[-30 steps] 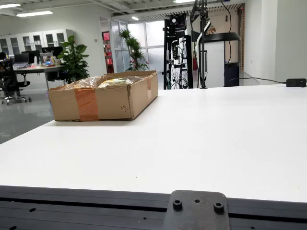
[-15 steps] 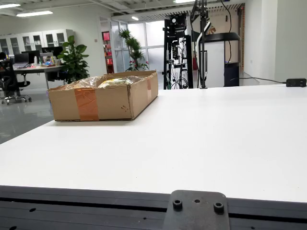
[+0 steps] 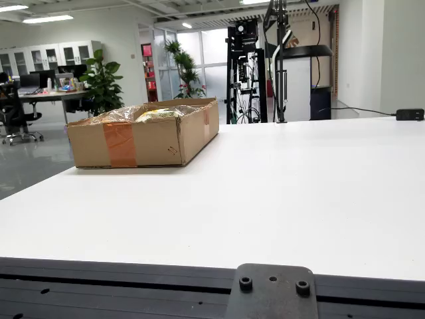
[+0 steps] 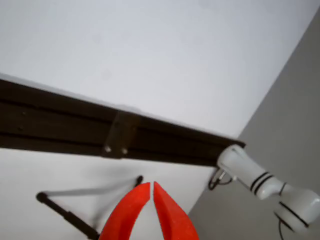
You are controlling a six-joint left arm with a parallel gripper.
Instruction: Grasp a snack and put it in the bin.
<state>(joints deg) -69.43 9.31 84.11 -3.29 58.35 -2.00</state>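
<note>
cardboard forms the open box (image 3: 143, 135) standing at the left of the fixed view, on the far left part of the white worktop (image 3: 299, 199), with a strip of brown tape down its front wall. inside it, crinkled clear wrapping and a yellowish snack (image 3: 158, 113) packet show just above the rim. a dark metal rail with a bolted bracket (image 3: 271, 292) runs along the bottom edge of that frame. in the riding view, the red end effector (image 4: 151, 188) rises from the bottom centre, its two pointed tips pressed together with only a hairline gap and nothing between them. above it a dark rail (image 4: 100, 132) crosses the frame. a white robot arm with black rings sits at the lower right.
</note>
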